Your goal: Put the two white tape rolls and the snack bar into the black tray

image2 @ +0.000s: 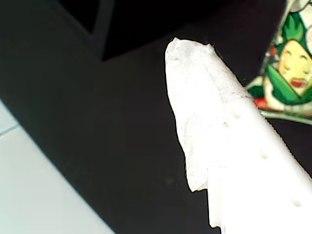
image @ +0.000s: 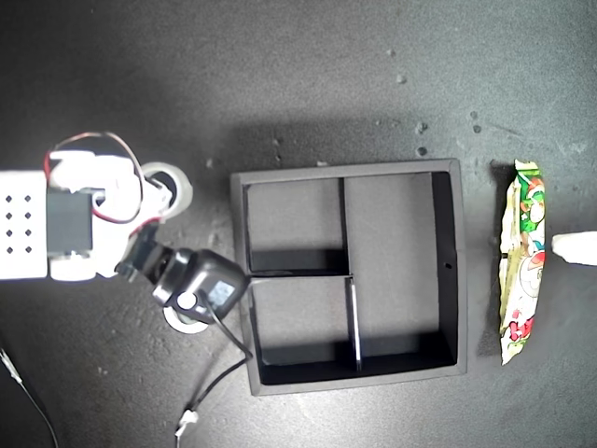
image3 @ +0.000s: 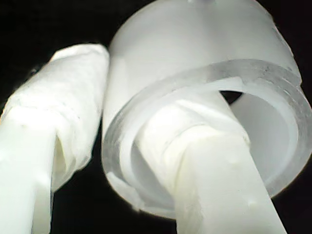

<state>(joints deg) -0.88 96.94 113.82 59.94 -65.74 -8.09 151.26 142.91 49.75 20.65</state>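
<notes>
The black tray (image: 345, 172) lies in the middle of the exterior view with nothing in its compartments. One white tape roll (image3: 195, 44) fills the second wrist view. My second gripper (image3: 131, 92) is shut on its wall, one finger in the hole and one outside. In the exterior view this roll (image: 184, 324) shows at the arm's white gripper, left of the tray. A second white tape roll (image: 175, 187) sits further forward, partly hidden by the arm. The snack bar (image: 522, 261) lies right of the tray. My first gripper (image: 571, 246) is just beside it; only one finger (image2: 209, 122) shows.
The second arm's white base (image: 28, 224) stands at the exterior view's left edge. A black cable (image: 219, 373) trails across the dark table near the tray's front left corner. The first wrist view shows a pale surface (image2: 39, 190) beyond the dark mat.
</notes>
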